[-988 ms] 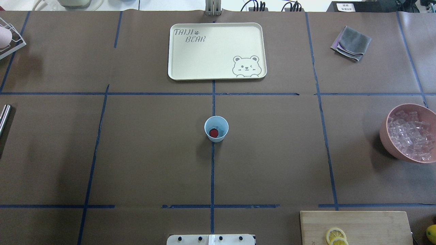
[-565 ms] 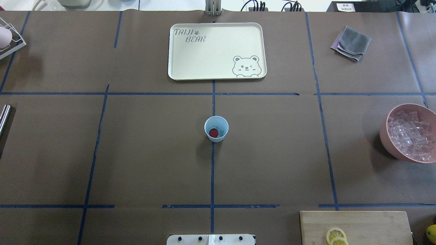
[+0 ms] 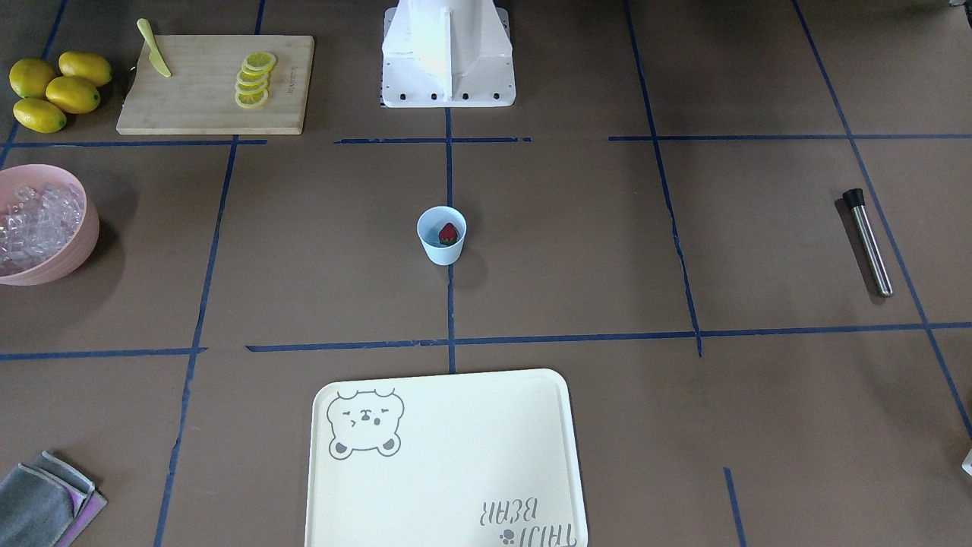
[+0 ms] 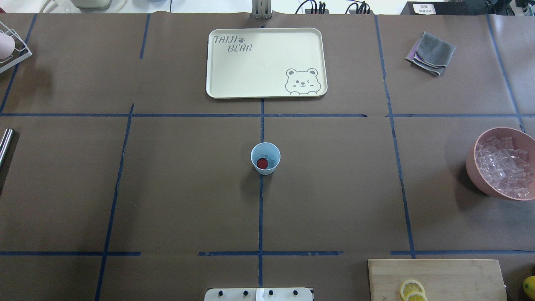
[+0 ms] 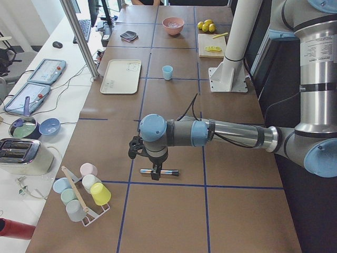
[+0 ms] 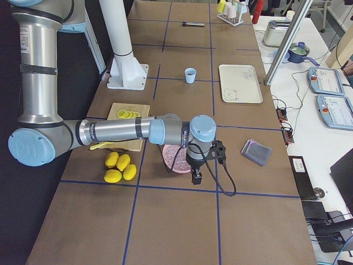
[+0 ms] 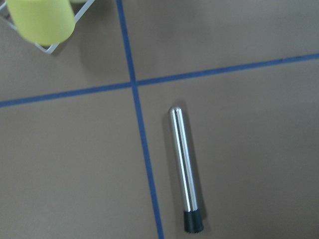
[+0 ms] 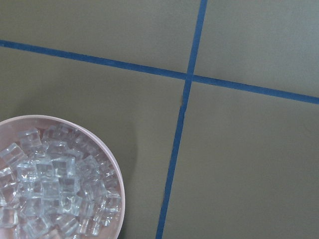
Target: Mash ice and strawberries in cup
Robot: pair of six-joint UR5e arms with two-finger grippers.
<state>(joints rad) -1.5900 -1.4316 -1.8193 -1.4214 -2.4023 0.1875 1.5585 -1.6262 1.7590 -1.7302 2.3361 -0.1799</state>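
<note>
Mashing has not begun, by my reading. The cup [image 4: 265,158] stands upright in the middle of the table, on the tape line that runs from the robot's base toward the far edge. The strawberry [image 4: 262,163] inside it looks whole, with its red body and green top plain in the front-facing view. Next to it in the cup sits something pale and glassy that I take for ice [image 4: 272,160], too small to count as cubes. So the loading seems done and all of the crushing is left

The steel muddler [image 7: 183,169] lies flat on the table near its left end edge, untouched. The left gripper [image 5: 156,173] hangs well above it with fingers pointing down, and the muddler is on the table rather than in its grasp. Only the side view shows this gripper, so I cannot tell if its fingers are spread or pressed together. The left wrist camera looks straight down on the muddler, which suggests that picking it up is the step in hand

The right gripper [image 6: 196,178] hangs just beside the pink bowl [image 4: 474,167] of spare cubes near the table's right end edge. Its fingers likewise cannot be judged

What remains is to grasp the muddler, carry it to the middle of the table and press it into the cup. The cup looks light and may slide or tip unless the other gripper steadies it
</note>
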